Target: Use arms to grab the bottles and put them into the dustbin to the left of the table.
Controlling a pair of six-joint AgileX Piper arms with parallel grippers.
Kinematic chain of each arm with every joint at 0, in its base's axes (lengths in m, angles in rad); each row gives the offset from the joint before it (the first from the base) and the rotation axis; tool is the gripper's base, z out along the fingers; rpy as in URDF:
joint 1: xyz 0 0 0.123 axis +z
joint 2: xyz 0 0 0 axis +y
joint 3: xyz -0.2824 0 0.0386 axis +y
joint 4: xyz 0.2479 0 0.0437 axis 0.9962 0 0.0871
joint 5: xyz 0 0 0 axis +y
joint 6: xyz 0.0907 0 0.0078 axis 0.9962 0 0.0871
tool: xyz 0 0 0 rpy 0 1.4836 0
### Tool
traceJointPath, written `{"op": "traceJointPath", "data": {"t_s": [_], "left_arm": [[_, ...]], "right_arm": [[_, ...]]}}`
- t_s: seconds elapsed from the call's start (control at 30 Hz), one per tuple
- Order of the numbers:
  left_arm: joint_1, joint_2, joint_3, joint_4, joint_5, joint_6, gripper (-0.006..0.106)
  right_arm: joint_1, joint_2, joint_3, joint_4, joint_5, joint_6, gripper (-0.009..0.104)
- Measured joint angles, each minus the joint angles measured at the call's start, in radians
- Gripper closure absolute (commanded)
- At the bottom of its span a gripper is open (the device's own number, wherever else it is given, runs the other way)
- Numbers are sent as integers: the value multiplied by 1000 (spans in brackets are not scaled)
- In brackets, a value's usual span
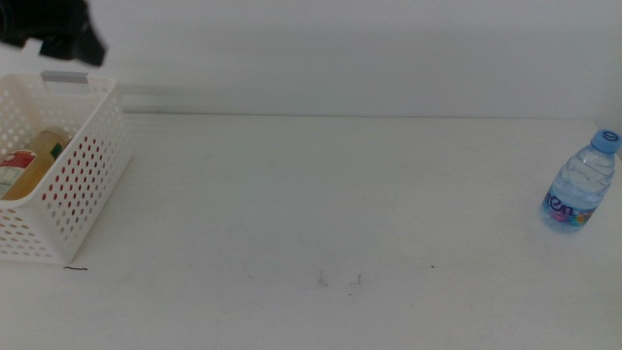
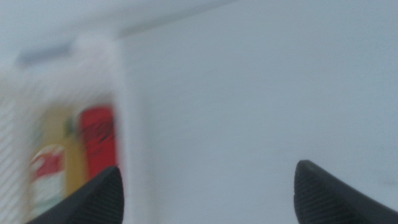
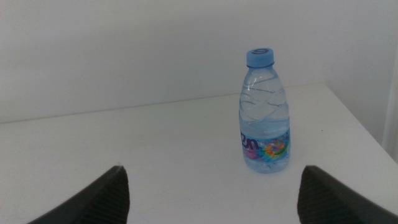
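We see the left tool (image 1: 60, 37) above the far rim of the bin (image 1: 92, 156) at the bench's (image 1: 321, 194) left edge, jaws spread wide with nothing between them. Inside the bin lie the yellow bottle (image 1: 34, 160) and the red can (image 2: 98, 140), side by side. The right tool (image 3: 214, 199), likewise wide open and holding nothing, faces the water bottle (image 3: 263, 115), upright near the bench's right edge

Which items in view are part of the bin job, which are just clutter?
Job:
water bottle, upright on the table
yellow bottle and red can, inside the dustbin
left gripper, over the dustbin, open
right gripper, facing the water bottle, open

Clutter:
none visible
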Motion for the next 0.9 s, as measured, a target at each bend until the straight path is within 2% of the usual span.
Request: {"op": "traceJointPath", "data": {"t_s": [0.13, 0.3, 0.37, 0.9], "left_arm": [[-111, -151, 21, -77, 10, 0, 7], [-198, -286, 25, -255, 4, 52, 7], [-211, -324, 25, -289, 12, 64, 7], [-212, -370, 25, -290, 51, 70, 7]], "right_arm": [[0, 0, 0, 0, 0, 0, 5], [0, 0, 0, 0, 0, 0, 5], [0, 0, 0, 0, 0, 0, 5], [0, 0, 0, 5, 0, 0, 5]]}}
